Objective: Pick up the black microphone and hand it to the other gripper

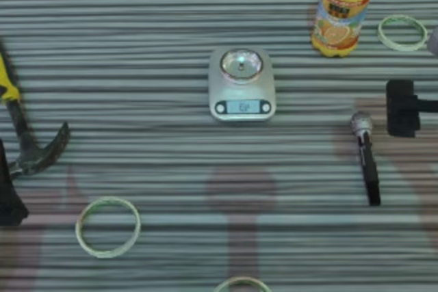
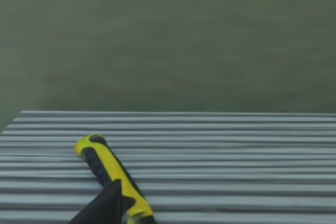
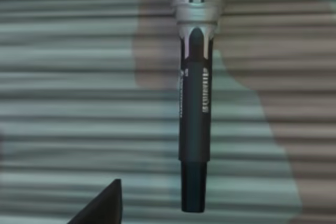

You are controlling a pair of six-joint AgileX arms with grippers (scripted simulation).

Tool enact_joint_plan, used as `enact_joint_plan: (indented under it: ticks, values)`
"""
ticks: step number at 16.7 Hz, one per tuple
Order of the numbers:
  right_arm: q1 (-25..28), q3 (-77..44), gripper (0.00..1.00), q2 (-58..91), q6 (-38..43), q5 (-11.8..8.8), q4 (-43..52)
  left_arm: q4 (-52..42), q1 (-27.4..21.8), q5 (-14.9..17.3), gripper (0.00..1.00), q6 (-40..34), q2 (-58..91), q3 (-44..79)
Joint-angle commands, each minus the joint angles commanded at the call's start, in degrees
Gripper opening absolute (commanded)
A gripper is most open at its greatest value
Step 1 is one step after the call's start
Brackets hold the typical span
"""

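Observation:
The black microphone [image 1: 366, 158] lies flat on the striped table at the right, with its grey mesh head [image 1: 361, 124] pointing to the far side. In the right wrist view the microphone [image 3: 194, 108] fills the middle, untouched. My right gripper [image 1: 402, 107] hovers just right of the head, apart from it and open; one dark finger [image 3: 107, 205] shows beside the handle's end. My left gripper [image 1: 8, 203], the other gripper, sits parked at the left edge, open, and one of its fingers [image 2: 105, 208] overlaps the hammer's handle in its wrist view.
A hammer [image 1: 27, 135] with a black-and-yellow handle [image 2: 113, 174] lies at the far left. A silver scale [image 1: 241, 85] stands mid-table and an orange juice bottle [image 1: 342, 8] at the back right. Tape rings lie at the front left [image 1: 107, 226], front edge [image 1: 243, 284] and back right [image 1: 402, 32].

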State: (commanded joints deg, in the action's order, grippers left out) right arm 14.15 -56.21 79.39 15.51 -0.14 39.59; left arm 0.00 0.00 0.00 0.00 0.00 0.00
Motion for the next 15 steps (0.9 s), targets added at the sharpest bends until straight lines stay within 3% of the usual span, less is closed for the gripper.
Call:
enact_joint_plan:
  ticks: [7,15]
  values:
    - [4.4,-17.3,1.0,24.6,4.6,0.6,13.1,0.0,0.0,0.0,1.0,0.0,0.0,0.0]
    - [4.5,-18.8,1.0,27.1,5.1,0.8,14.4,0.0,0.0,0.0,1.0,0.0,0.0,0.0]
